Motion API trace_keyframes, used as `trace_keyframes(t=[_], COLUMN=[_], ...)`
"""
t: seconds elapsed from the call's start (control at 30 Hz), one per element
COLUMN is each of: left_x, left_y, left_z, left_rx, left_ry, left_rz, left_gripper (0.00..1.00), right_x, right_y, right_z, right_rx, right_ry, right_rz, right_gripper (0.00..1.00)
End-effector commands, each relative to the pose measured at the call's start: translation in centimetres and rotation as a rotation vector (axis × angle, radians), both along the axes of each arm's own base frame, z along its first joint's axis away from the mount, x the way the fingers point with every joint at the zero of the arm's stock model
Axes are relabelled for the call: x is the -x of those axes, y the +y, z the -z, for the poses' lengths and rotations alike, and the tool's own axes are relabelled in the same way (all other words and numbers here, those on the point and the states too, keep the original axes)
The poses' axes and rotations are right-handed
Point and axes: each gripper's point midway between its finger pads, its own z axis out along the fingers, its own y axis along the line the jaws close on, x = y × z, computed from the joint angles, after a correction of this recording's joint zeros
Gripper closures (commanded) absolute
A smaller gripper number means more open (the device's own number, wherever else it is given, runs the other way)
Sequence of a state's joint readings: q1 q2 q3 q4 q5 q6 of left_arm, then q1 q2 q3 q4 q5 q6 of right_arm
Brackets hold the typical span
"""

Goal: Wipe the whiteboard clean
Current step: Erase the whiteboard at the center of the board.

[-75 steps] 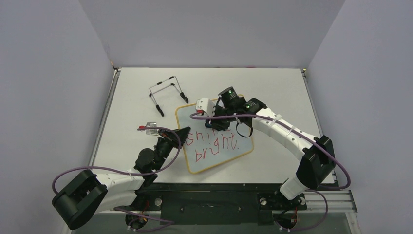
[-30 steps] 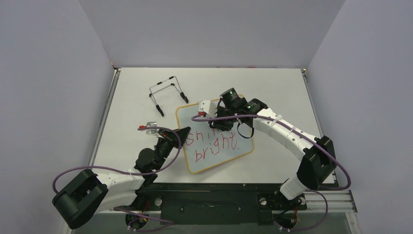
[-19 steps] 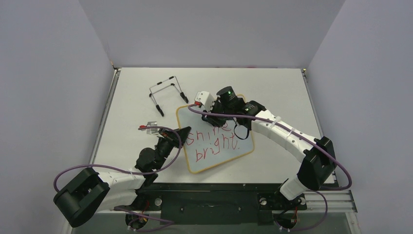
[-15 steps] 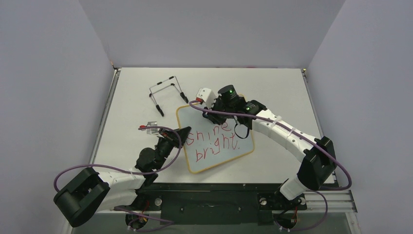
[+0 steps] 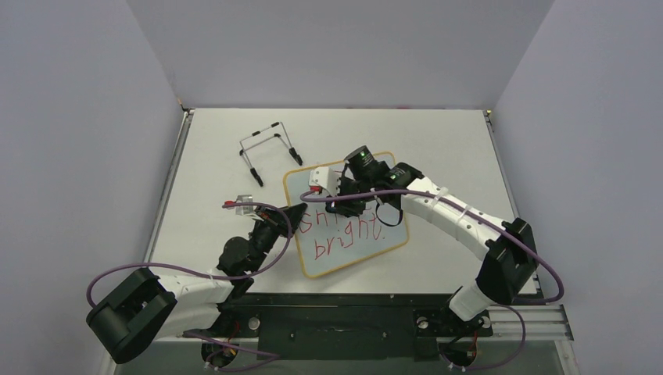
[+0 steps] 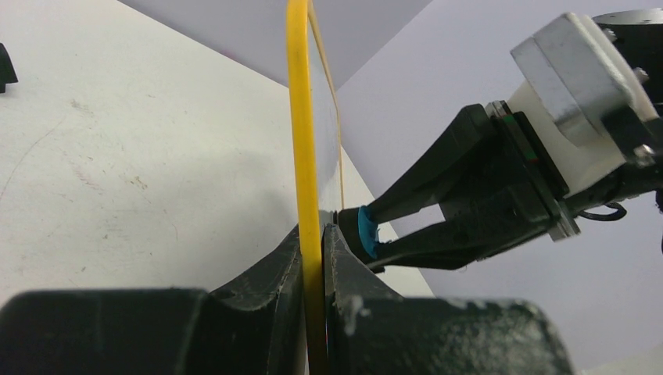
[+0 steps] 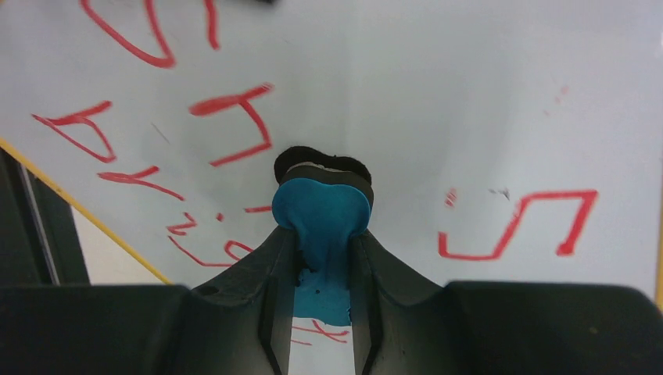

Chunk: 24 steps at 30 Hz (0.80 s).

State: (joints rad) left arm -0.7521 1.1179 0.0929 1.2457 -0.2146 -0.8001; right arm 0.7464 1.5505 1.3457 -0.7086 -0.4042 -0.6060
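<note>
Here, red "bright" on whiteboard [image 5: 338,262]; left tool [image 6: 313,234] tight on its frame [image 6: 299,117], right tool [image 7: 322,236] tight on blue eraser [image 7: 322,206].

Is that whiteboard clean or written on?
Written on: red handwriting crosses the whiteboard, and the right hand holds a blue eraser against it.

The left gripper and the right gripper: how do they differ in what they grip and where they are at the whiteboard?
The left gripper is shut on the yellow frame of the whiteboard; the right gripper is shut on the blue eraser. The left gripper sits at the board's left edge; the right gripper is over its white face, among the red writing. Both have black fingers and both are closed.
</note>
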Motion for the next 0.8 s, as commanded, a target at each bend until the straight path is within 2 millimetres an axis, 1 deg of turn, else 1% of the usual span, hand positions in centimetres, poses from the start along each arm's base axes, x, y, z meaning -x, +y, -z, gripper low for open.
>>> trace_keyframes(t=[0.0, 0.03, 0.07, 0.1, 0.13, 0.17, 0.2, 0.23, 0.27, 0.33, 0.4, 0.47, 0.5, 0.53, 0.57, 0.63, 0.7, 0.77], left_x=[0.9, 0.9, 0.9, 0.9, 0.9, 0.9, 0.9, 0.9, 0.9, 0.9, 0.9, 0.9, 0.9, 0.9, 1.0, 1.0, 1.0, 1.0], left_y=[-1.3, -1.3, -1.3, -1.3, -1.3, -1.3, -1.3, -1.3, -1.3, -1.3, -1.4, -1.3, -1.3, -1.3, -1.3, -1.3, -1.2, -1.1], left_z=[-1.0, -1.0, -0.9, -0.9, -0.9, -0.9, -0.8, -0.8, -0.9, -0.9, -0.9, -0.9, -0.9, -0.9, -0.9, -0.9, -0.9, -0.8], left_rx=[-0.065, -0.066, -0.066, -0.067, -0.066, -0.065, -0.065, -0.063, -0.061, -0.061, -0.061, -0.060, -0.060, -0.061, -0.060, -0.061, -0.062, -0.063], left_ry=[-0.084, -0.084, -0.082, -0.082, -0.082, -0.083, -0.082, -0.082, -0.083, -0.084, -0.084, -0.084, -0.084, -0.084, -0.084, -0.086, -0.085, -0.086], left_rz=[0.067, 0.067, 0.068, 0.068, 0.068, 0.068, 0.069, 0.069, 0.069, 0.071, 0.072, 0.071, 0.071, 0.071, 0.072, 0.070, 0.067, 0.064], left_gripper=[1.00, 1.00, 1.00, 1.00, 1.00, 1.00, 1.00, 1.00, 1.00, 1.00, 1.00, 1.00, 1.00, 1.00, 1.00, 1.00, 1.00, 1.00], right_x=[0.4, 0.0, -1.1, -1.6, -2.8, -3.4, -4.7, -5.2, -6.1, -6.7, -6.2, -5.1, -4.0, -3.5, -2.4, -1.2, -0.3, -0.2], right_y=[3.1, 3.2, 3.3, 3.2, 2.9, 2.6, 1.9, 1.5, 0.7, -0.2, -0.6, -0.4, -0.1, 0.2, 0.7, 1.4, 2.3, 2.9], right_z=[-1.9, -2.3, -2.7, -3.0, -3.6, -3.9, -4.2, -4.2, -4.4, -4.0, -3.3, -2.4, -2.1, -1.6, -1.2, -0.8, -0.9, -1.1], right_rx=[-0.087, -0.104, -0.133, -0.150, -0.182, -0.197, -0.220, -0.227, -0.239, -0.228, -0.197, -0.167, -0.154, -0.142, -0.121, -0.103, -0.105, -0.116], right_ry=[-0.022, -0.029, -0.038, -0.045, -0.054, -0.059, -0.066, -0.066, -0.071, -0.069, -0.058, -0.026, 0.001, 0.018, 0.033, 0.041, 0.044, 0.044], right_rz=[-0.022, 0.005, 0.077, 0.112, 0.187, 0.227, 0.294, 0.321, 0.362, 0.383, 0.338, 0.260, 0.189, 0.156, 0.099, 0.038, 0.004, 0.008], right_gripper=[1.00, 1.00, 1.00, 1.00, 1.00, 1.00, 1.00, 1.00, 1.00, 1.00, 1.00, 1.00, 1.00, 1.00, 1.00, 1.00, 1.00, 1.00])
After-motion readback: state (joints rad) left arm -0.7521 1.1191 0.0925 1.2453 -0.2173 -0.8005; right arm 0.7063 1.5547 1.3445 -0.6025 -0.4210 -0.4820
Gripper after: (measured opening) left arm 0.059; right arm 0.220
